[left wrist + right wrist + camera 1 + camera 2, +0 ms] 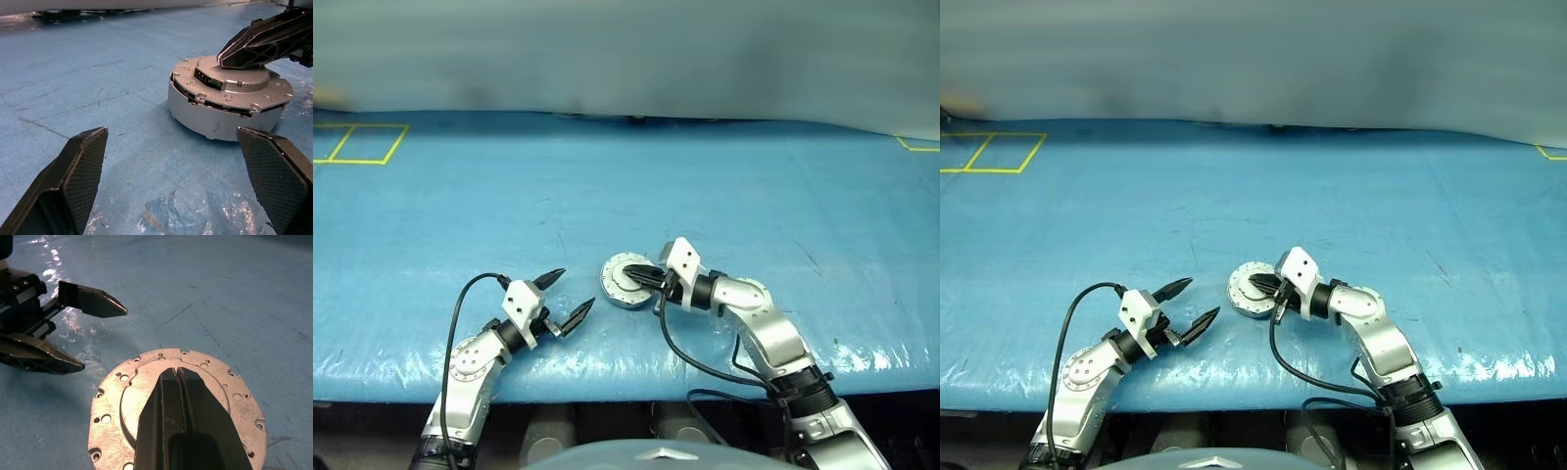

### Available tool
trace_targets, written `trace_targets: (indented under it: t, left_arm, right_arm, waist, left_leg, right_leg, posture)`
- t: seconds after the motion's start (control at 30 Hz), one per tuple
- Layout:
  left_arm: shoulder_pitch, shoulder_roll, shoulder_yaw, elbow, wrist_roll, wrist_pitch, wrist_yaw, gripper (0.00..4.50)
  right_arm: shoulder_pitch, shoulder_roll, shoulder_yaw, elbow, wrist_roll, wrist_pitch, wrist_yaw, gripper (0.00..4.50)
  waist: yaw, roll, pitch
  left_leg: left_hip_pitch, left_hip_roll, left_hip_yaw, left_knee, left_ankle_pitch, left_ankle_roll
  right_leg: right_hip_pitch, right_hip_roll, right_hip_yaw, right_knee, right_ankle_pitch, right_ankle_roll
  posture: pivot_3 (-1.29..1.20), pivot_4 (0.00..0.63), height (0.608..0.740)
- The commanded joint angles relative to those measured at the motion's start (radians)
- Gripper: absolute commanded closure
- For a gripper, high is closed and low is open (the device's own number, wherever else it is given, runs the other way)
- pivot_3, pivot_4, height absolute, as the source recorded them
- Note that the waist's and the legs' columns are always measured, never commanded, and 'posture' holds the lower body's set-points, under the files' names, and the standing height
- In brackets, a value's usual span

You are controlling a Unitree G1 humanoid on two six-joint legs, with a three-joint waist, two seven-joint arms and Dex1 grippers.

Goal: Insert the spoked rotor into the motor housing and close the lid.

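The motor housing is a round silver-grey puck on the blue table, near the front edge. The lid lies flat on top of it, plain grey side up, with a thin dark gap along the seam. My right gripper is shut with nothing between its fingers, and its tips rest on the lid's raised middle. My left gripper stands open a short way to the left of the housing, pointing toward it and touching nothing. The spoked rotor is hidden.
The blue table cover stretches wide behind and to both sides of the housing. Yellow taped squares mark the far left, and a yellow corner marks the far right. The table's front edge runs just below both grippers.
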Motion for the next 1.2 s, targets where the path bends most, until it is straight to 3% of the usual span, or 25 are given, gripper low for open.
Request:
trace_targets:
  t: [0.03,0.4,0.77,0.93,1.2]
  left_arm:
    - [-0.006,-0.003,0.000,-0.006,0.005,-0.022,0.002,0.00]
    - [-0.019,0.003,0.000,0.001,0.004,-0.018,-0.006,0.00]
    - [-0.010,0.002,0.001,-0.001,0.007,-0.018,0.001,0.00]
    - [-0.005,0.004,0.003,-0.002,0.011,-0.022,0.004,0.00]
    - [0.000,0.000,0.002,0.002,0.013,-0.023,0.005,0.00]
  right_arm:
    - [-0.002,-0.013,-0.030,-0.046,0.010,-0.029,-0.006,3.88]
    - [0.018,-0.034,0.006,-0.059,-0.012,-0.045,0.002,0.25]
    - [0.015,-0.036,0.038,-0.011,-0.033,-0.036,0.000,0.25]
    - [0.016,-0.027,0.041,0.003,-0.045,-0.035,-0.011,1.45]
    - [0.018,0.010,0.027,-0.042,-0.010,0.009,-0.031,1.50]
  waist:
    - [0.000,0.000,0.000]
    - [0.001,0.000,0.000]
    - [0.001,0.000,0.000]
    - [0.001,0.000,0.000]
    - [-0.003,0.000,0.000]
  left_leg:
    - [0.000,0.000,0.000,0.000,0.000,0.000]
    - [-0.001,0.000,0.000,-0.001,0.000,0.000]
    - [-0.001,0.000,0.000,-0.001,0.000,0.000]
    - [0.000,0.000,0.000,-0.001,0.000,0.000]
    - [0.000,0.000,0.000,-0.001,0.000,0.000]
  right_leg:
    - [0.000,0.000,0.000,0.000,0.000,0.000]
    - [-0.001,0.000,0.000,0.000,0.000,0.001]
    - [-0.001,0.000,0.000,0.000,0.000,0.000]
    - [-0.001,0.000,0.000,0.000,0.000,0.000]
    - [-0.001,0.000,0.000,0.000,0.000,0.000]
  posture:
    - [0.00,0.150,0.740]
    - [0.00,0.150,0.740]
    - [0.00,0.150,0.740]
    - [0.00,0.150,0.740]
    - [0.00,0.150,0.740]
